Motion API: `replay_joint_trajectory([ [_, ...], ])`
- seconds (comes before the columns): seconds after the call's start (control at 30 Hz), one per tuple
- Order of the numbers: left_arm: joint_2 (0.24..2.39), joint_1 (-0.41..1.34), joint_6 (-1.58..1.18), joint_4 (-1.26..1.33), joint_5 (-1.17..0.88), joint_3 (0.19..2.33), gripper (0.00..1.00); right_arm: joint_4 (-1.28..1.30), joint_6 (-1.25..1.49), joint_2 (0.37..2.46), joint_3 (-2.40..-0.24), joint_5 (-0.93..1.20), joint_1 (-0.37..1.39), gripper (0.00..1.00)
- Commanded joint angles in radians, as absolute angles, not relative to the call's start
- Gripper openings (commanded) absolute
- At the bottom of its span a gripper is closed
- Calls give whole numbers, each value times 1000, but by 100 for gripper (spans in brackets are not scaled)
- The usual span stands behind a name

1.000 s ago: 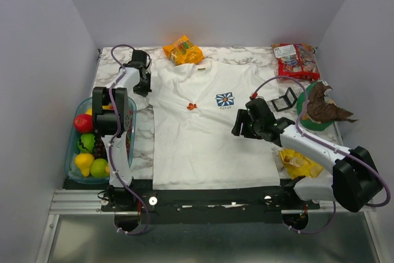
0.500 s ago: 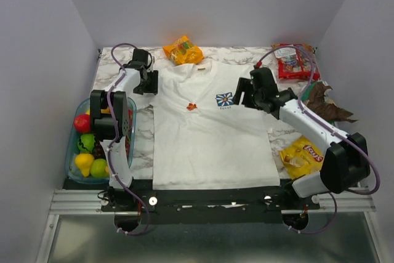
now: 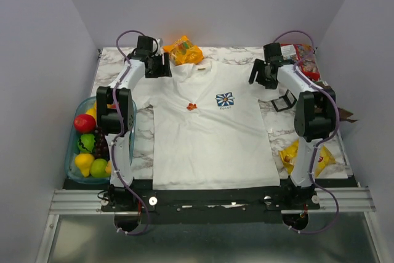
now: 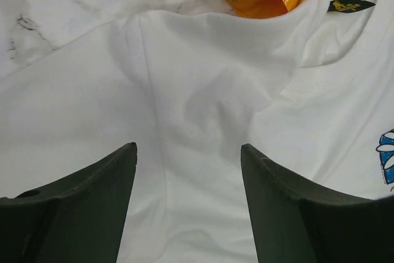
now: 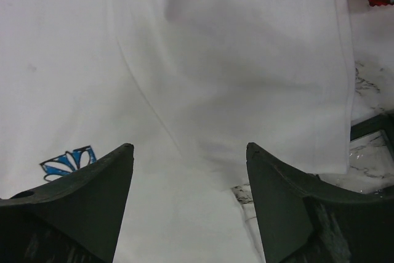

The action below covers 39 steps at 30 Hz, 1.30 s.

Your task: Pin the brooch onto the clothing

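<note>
Left gripper (image 3: pixel 161 69) and right gripper (image 3: pixel 260 77) hover over the T-shirt (image 3: pixel 209 146) at its shoulders, jaws wide and empty. The brooch (image 3: pixel 192 106) sits on the chest between them, toward their bases, apparently placed; whether it is fastened cannot be told.

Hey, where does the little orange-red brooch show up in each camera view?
Top external: the brooch lies on the chest of the white T-shirt, just left of the daisy print.
Left wrist: not in it.
Right wrist: not in it.
Shared landmark: the blue-and-white daisy print, at the right edge of the left wrist view and at the lower left of the right wrist view.
</note>
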<state>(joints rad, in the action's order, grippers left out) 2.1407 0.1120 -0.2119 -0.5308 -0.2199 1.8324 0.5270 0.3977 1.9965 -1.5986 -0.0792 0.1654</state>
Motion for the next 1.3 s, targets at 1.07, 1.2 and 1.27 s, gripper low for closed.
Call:
replay_joint_trajectory([
  [1.07,2353,8,-374,-482,-410,1818,71,982,117,2548,-2350,20,71,52],
  [1.2,2350,8,-371,-482,-402,1807,70,956,101,2543,-2310,5,71,37],
  [1.27,2350,8,-371,-480,-399,1805,70,934,100,2528,-2296,-24,71,20],
])
